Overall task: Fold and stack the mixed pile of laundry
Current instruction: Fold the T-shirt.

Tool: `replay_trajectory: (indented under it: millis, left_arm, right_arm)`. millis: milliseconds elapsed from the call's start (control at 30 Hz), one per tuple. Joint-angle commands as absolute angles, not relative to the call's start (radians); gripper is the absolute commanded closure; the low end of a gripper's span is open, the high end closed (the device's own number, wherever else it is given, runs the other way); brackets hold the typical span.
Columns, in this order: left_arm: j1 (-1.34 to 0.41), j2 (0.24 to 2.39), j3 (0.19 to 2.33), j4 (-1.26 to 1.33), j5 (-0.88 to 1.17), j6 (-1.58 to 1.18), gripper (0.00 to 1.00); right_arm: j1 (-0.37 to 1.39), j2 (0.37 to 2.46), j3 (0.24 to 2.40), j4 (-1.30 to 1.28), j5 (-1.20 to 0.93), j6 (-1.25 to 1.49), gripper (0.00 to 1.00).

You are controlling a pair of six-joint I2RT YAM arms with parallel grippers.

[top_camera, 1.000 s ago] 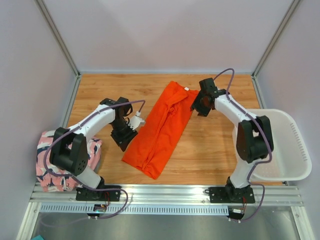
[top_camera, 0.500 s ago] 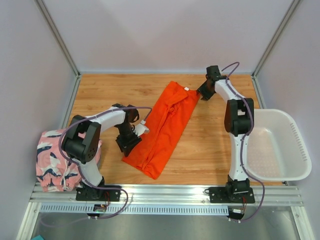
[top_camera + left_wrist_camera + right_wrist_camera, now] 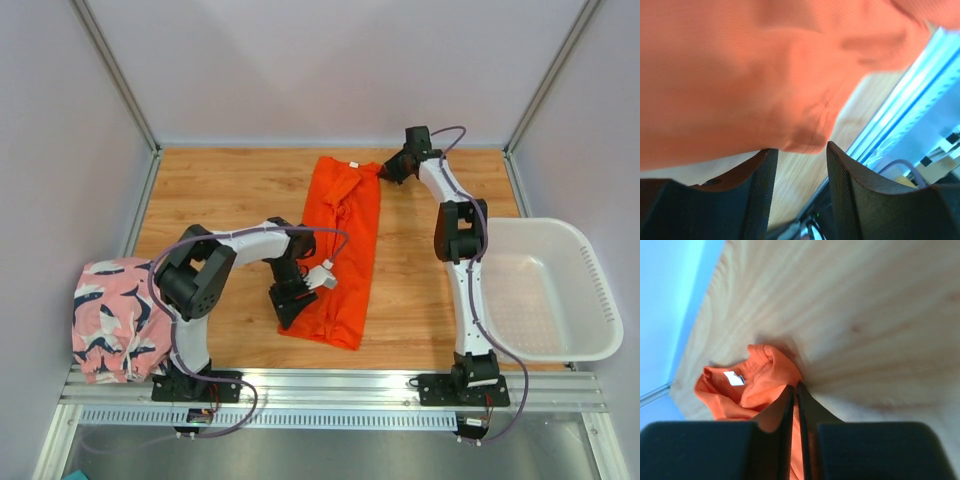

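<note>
A bright orange garment [image 3: 345, 245] lies lengthwise on the wooden table, a white label at its far end. My right gripper [image 3: 386, 171] is at the garment's far right corner, shut on a bunched fold of orange cloth [image 3: 765, 372], with the pinch [image 3: 795, 386] showing a thin strip of cloth between the fingers. My left gripper [image 3: 290, 303] is at the garment's near left edge. Its jaws stand open [image 3: 799, 148], the orange hem [image 3: 805, 145] lies just at the fingertips, and bare wood shows between them. A pink garment with a dark-and-white pattern [image 3: 115, 318] sits at the far left.
A white slotted plastic basket [image 3: 590, 300] stands at the right edge of the table. Grey walls with metal posts enclose the table on three sides. A metal rail [image 3: 330, 385] carrying the arm bases runs along the near edge.
My right gripper reached the garment's far right corner and closed on it. My left gripper slid right and nearer along the near edge. The garment swung from slanted to nearly straight.
</note>
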State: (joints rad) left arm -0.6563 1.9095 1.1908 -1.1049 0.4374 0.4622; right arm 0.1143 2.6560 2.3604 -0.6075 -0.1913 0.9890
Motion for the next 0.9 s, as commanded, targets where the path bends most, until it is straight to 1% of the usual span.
replay_trajectory:
  millis: [0, 33, 67, 133, 200, 233, 300, 333, 400, 433, 467, 500, 533, 567, 600, 633, 667, 700, 733, 767, 833, 867]
  left_arm:
    - [-0.725, 1.931, 1.238, -1.103, 0.623, 0.532, 0.48]
    - [-0.727, 1.930, 1.241, -1.117, 0.661, 0.541, 0.48]
    - [-0.727, 1.922, 1.241, -1.155, 0.664, 0.561, 0.48]
    - [-0.726, 1.886, 1.236, -1.190, 0.628, 0.577, 0.48]
    - [-0.719, 1.824, 1.239, -1.236, 0.598, 0.587, 0.47]
    - [-0.716, 1.800, 1.246, -1.255, 0.574, 0.592, 0.47]
    - [-0.716, 1.722, 1.282, -1.310, 0.543, 0.609, 0.47]
    - [-0.718, 1.694, 1.299, -1.325, 0.496, 0.614, 0.46]
    - [-0.722, 1.614, 1.345, -1.371, 0.439, 0.653, 0.46]
    - [-0.724, 1.585, 1.350, -1.368, 0.367, 0.669, 0.46]
    - [-0.732, 1.551, 1.344, -1.347, 0.326, 0.687, 0.46]
    - [-0.748, 1.467, 1.294, -1.316, 0.266, 0.754, 0.46]
    - [-0.762, 1.418, 1.249, -1.243, 0.244, 0.823, 0.45]
    - [-0.779, 1.360, 1.194, -1.189, 0.229, 0.888, 0.45]
    - [-0.807, 1.238, 1.061, -1.070, 0.212, 1.031, 0.45]
    - [-0.824, 1.179, 0.996, -1.010, 0.216, 1.093, 0.45]
    - [-0.837, 1.125, 0.886, -0.953, 0.225, 1.138, 0.44]
    - [-0.863, 1.048, 0.843, -0.868, 0.263, 1.205, 0.44]
    - [-0.882, 1.022, 0.810, -0.838, 0.285, 1.219, 0.44]
    - [-0.925, 0.991, 0.763, -0.809, 0.307, 1.227, 0.44]
    - [-0.975, 0.989, 0.721, -0.700, 0.322, 1.198, 0.43]
    - [-1.030, 1.011, 0.685, -0.663, 0.312, 1.190, 0.43]
  right_arm:
    - [0.106, 2.729, 2.476, -0.551, -0.225, 1.037, 0.88]
    - [0.103, 2.717, 2.473, -0.552, -0.225, 1.034, 0.72]
    - [0.095, 2.701, 2.461, -0.551, -0.221, 1.010, 0.65]
    - [0.089, 2.624, 2.384, -0.543, -0.209, 0.971, 0.55]
    - [0.083, 2.559, 2.306, -0.552, -0.180, 0.899, 0.48]
    - [0.083, 2.489, 2.283, -0.563, -0.169, 0.870, 0.46]
    - [0.089, 2.412, 2.223, -0.589, -0.158, 0.786, 0.45]
    - [0.089, 2.328, 2.164, -0.606, -0.155, 0.755, 0.44]
    - [0.117, 2.226, 2.093, -0.678, -0.121, 0.649, 0.44]
    - [0.127, 2.110, 1.986, -0.733, -0.108, 0.623, 0.43]
    - [0.150, 2.044, 1.926, -0.762, -0.088, 0.600, 0.42]
    - [0.162, 1.908, 1.840, -0.790, -0.084, 0.580, 0.43]
    - [0.175, 1.835, 1.674, -0.828, -0.080, 0.578, 0.43]
    - [0.205, 1.762, 1.564, -0.839, -0.078, 0.577, 0.44]
    - [0.224, 1.615, 1.469, -0.836, -0.086, 0.572, 0.47]
    - [0.245, 1.542, 1.381, -0.828, -0.104, 0.569, 0.49]
    - [0.300, 1.472, 1.203, -0.816, -0.118, 0.562, 0.50]
    - [0.331, 1.347, 1.133, -0.807, -0.123, 0.560, 0.52]
    - [0.398, 1.291, 0.997, -0.808, -0.121, 0.577, 0.52]
    - [0.428, 1.193, 0.938, -0.807, -0.124, 0.604, 0.53]
    - [0.509, 1.116, 0.821, -0.811, -0.115, 0.713, 0.53]
    - [0.534, 1.056, 0.728, -0.808, -0.117, 0.745, 0.53]
